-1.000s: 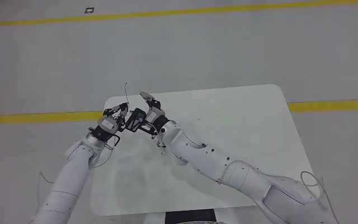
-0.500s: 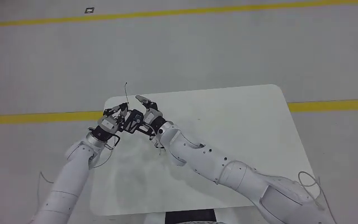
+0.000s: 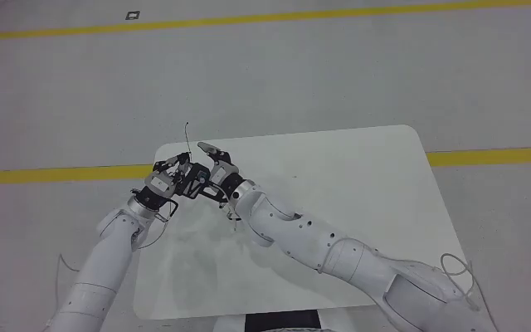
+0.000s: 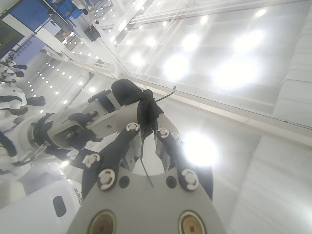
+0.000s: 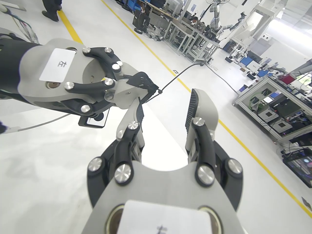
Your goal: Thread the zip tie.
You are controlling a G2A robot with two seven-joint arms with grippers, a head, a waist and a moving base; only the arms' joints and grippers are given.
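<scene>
Brings right gripper (image 5: 168,102) nearer left gripper (image 5: 149,86) than a second ago, fingers spread, empty; pinches black zip tie (image 5: 170,83) in left gripper, tail pointing up over far-left corner of table (image 3: 348,191).

Both grippers hang over the far left corner of the bench (image 3: 348,174). The left gripper (image 3: 176,170) is on the left, and the right gripper (image 3: 200,166) is just beside it on the right. The zip tie (image 3: 187,137) is clamped in the left gripper's jaws, and its free end reaches past the far edge of the bench. The right gripper's jaws stand apart. One jaw is just beside the left gripper's tips.
</scene>
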